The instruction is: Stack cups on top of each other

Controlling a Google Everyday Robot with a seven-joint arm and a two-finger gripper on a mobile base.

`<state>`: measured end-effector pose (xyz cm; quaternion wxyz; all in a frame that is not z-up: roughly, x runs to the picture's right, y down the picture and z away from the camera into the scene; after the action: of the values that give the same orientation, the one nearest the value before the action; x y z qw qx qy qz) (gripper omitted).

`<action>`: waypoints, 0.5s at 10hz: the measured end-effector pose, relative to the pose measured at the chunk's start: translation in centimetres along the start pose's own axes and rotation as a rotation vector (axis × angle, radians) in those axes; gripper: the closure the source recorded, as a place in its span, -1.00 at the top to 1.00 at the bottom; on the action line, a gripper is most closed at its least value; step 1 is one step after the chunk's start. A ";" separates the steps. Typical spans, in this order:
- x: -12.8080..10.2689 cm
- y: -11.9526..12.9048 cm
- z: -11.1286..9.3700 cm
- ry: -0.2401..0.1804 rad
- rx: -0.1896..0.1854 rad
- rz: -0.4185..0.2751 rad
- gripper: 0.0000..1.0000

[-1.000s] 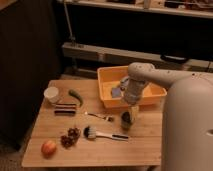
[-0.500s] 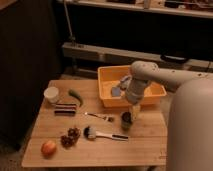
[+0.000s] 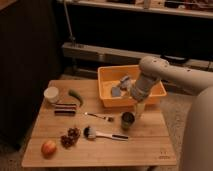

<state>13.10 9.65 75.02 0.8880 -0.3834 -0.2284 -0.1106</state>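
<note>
A dark grey-black cup [image 3: 127,120] stands upright on the wooden table [image 3: 100,155], just in front of the orange bin. My gripper's pale fingers show right beside it, to its right. My gripper [image 3: 137,105] hangs at the end of the white arm that reaches down from the right. It sits well above the table, close to the dark cup, and is open. I cannot tell whether it touches the cup.
An orange bin [image 3: 107,75] with grey items stands at the table's back right. A white round container [image 3: 51,94], a green vegetable [image 3: 76,96], a dark bar [image 3: 65,109], a fork [image 3: 100,117], a brush [image 3: 102,134], grapes [image 3: 70,137] and an apple [image 3: 48,148] lie across the left and middle.
The arm's elbow has shifted slightly to the right. The gripper has risen a little, and nothing on the table has moved.
</note>
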 end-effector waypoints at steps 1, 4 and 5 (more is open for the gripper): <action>-0.6 0.2 0.0 -0.030 -0.006 -0.039 0.60; -0.9 0.6 -0.2 -0.060 -0.008 -0.076 0.60; -1.0 0.5 -0.1 -0.060 -0.009 -0.079 0.60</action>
<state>12.44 9.96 74.14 0.8740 -0.3815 -0.2692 -0.1350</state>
